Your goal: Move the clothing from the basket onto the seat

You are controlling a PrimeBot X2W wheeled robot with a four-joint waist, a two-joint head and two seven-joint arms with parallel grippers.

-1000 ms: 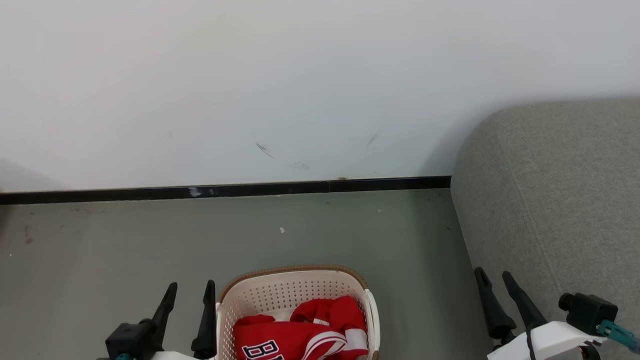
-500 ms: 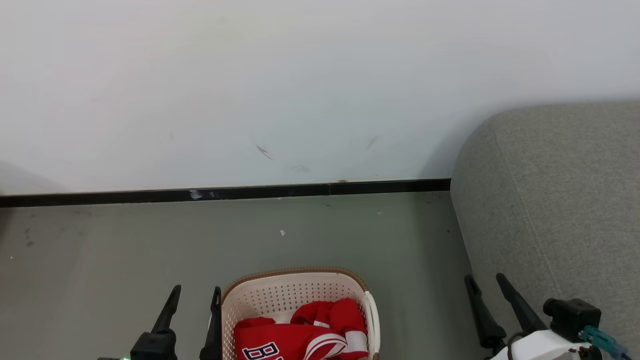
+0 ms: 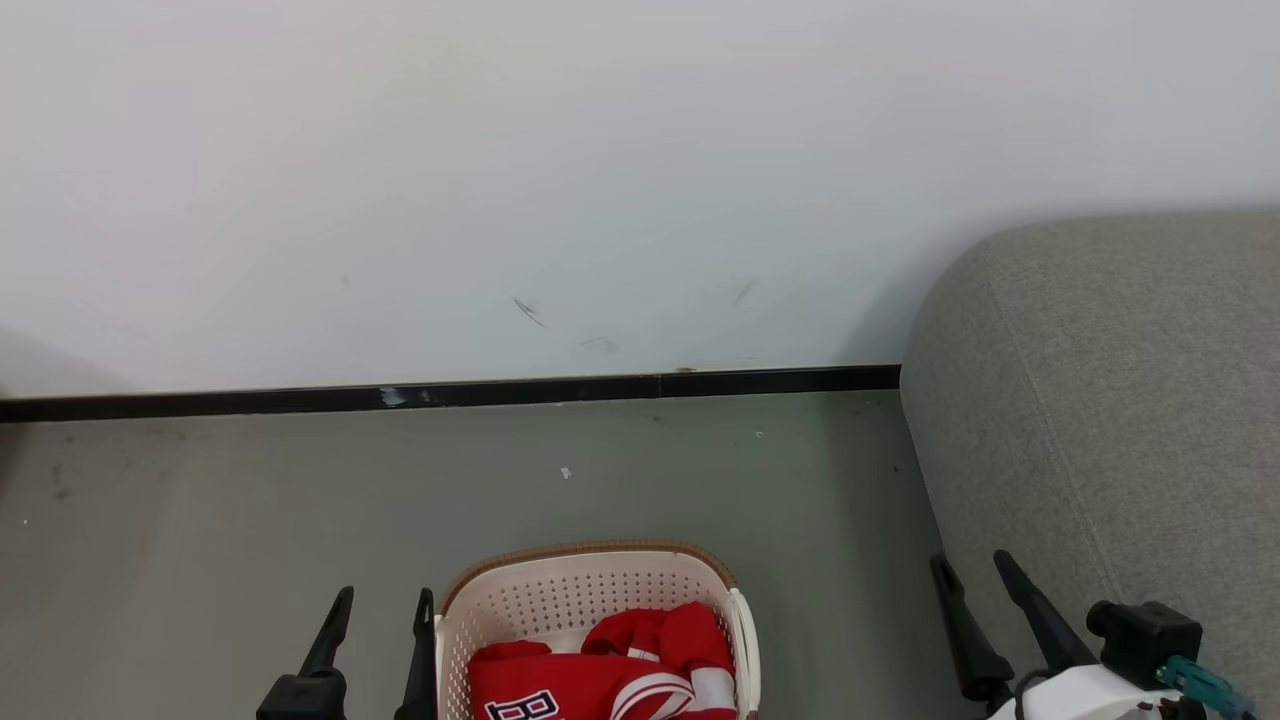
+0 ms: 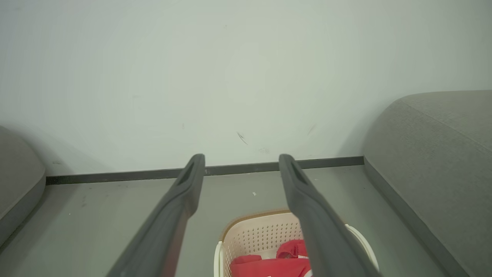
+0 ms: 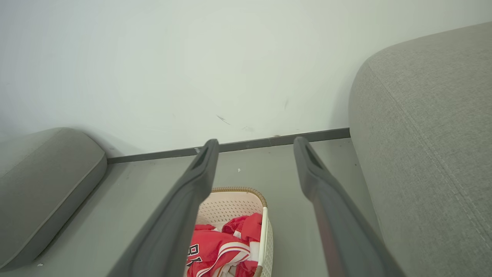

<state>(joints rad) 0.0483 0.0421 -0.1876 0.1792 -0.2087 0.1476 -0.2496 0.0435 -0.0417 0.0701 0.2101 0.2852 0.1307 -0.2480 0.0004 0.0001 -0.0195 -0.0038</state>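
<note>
The cream basket (image 3: 560,590) with a brown rim stands on the grey floor at the bottom middle of the head view, holding the red clothing (image 3: 620,670) with white bands and dark lettering. Both also show in the left wrist view, basket (image 4: 253,234) and clothing (image 4: 284,261), and in the right wrist view, basket (image 5: 230,204) and clothing (image 5: 226,246). The grey seat (image 3: 1120,400) rises at the right. My left gripper (image 3: 385,605) is open just left of the basket. My right gripper (image 3: 968,565) is open beside the seat's front edge. Nothing sits between either pair of fingers.
A white wall with a black baseboard (image 3: 450,392) runs behind the basket. Another grey cushion (image 5: 42,184) lies on the left in the wrist views. Open grey floor (image 3: 250,520) stretches between basket and wall.
The head camera has tilted slightly, so the scene sits lower in the picture. The left gripper has sunk toward the bottom edge and the right gripper has shifted a little left and down.
</note>
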